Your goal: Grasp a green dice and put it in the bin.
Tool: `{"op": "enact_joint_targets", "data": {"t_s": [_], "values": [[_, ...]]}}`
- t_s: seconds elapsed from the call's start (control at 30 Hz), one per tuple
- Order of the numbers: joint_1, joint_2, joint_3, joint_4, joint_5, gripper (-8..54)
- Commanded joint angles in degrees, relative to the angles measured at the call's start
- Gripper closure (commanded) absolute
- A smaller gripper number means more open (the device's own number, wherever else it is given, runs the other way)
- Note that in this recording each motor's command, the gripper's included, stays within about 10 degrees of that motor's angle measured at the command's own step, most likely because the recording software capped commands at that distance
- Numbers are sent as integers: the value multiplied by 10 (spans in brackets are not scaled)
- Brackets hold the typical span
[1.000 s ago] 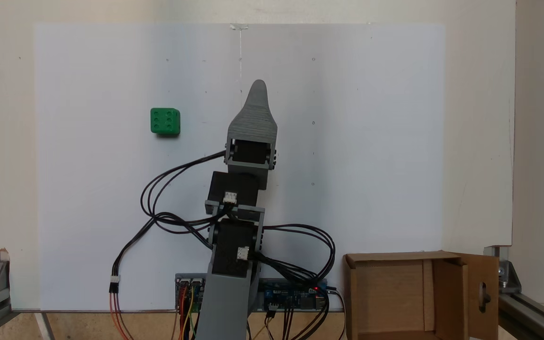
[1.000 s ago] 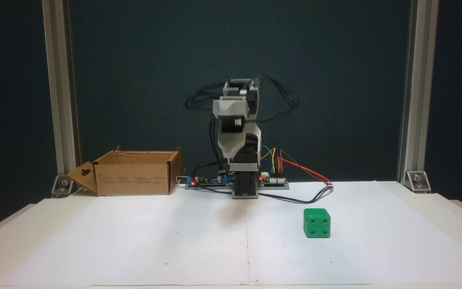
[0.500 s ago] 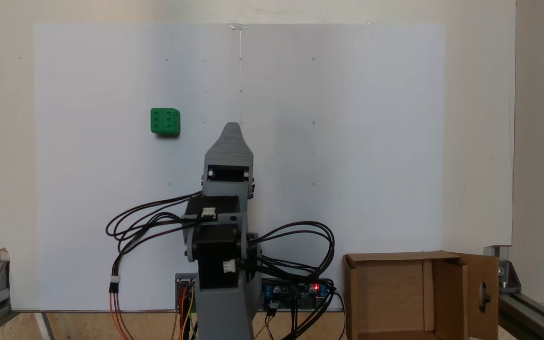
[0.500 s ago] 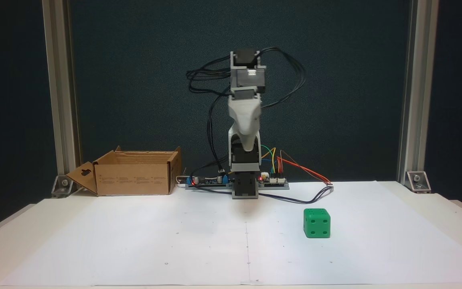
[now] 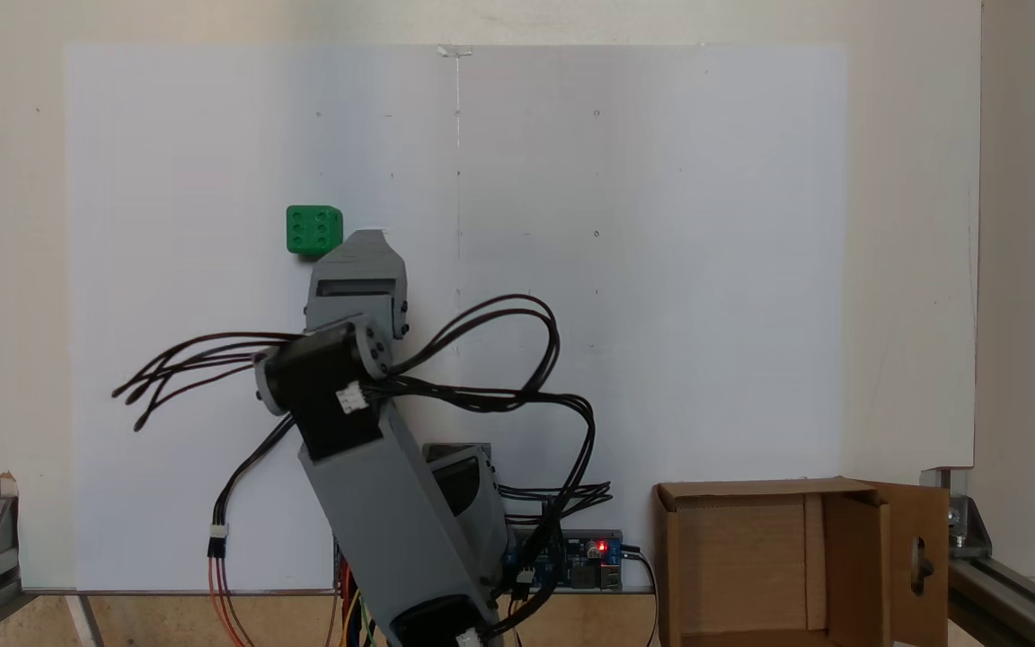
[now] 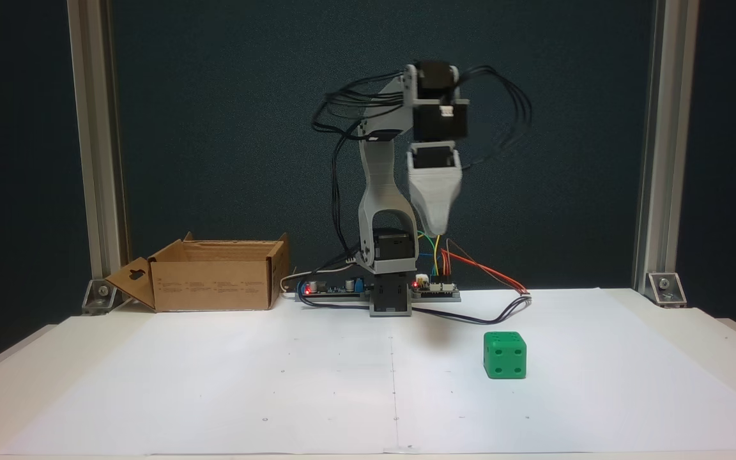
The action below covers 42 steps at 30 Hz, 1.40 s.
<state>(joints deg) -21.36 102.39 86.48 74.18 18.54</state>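
The green dice [image 5: 314, 230] lies on the white sheet, left of centre in the view from above; in the front view the dice [image 6: 505, 354] sits right of centre. My grey gripper [image 5: 365, 235] hangs high over the table, tip pointing down, just right of the dice seen from above. From the front the gripper [image 6: 435, 230] is well above the dice and to its left. A single jaw tip shows, so open or shut is unclear. The brown cardboard bin [image 5: 742, 557] stands at the lower right, and the bin [image 6: 214, 284] is at the left in the front view.
A white paper sheet [image 5: 661, 270] covers the table. Circuit boards [image 6: 432, 289] and loose cables [image 6: 502, 310] lie beside the arm's base. Aluminium frame posts [image 6: 655, 160] stand at both back corners. The bin's keyhole flap [image 5: 917, 562] sticks out sideways.
The arm has swung towards the dice's side. Seen from above, the gripper tip moved from the sheet's middle to just beside the dice. Dice and bin stayed put.
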Motion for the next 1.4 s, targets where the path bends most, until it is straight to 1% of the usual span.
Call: {"op": "enact_joint_targets", "data": {"t_s": [0.0, 0.43, 0.7, 0.9, 1.07, 1.37], "values": [[-14, -12, -50, -4, 53, 22], [-38, -123, -188, -45, 133, 21], [-50, -179, -203, -31, 166, 19], [-51, -188, -207, -27, 205, 19], [-65, -212, -221, -24, 207, 15], [-72, -219, -220, -28, 206, 15]]}}
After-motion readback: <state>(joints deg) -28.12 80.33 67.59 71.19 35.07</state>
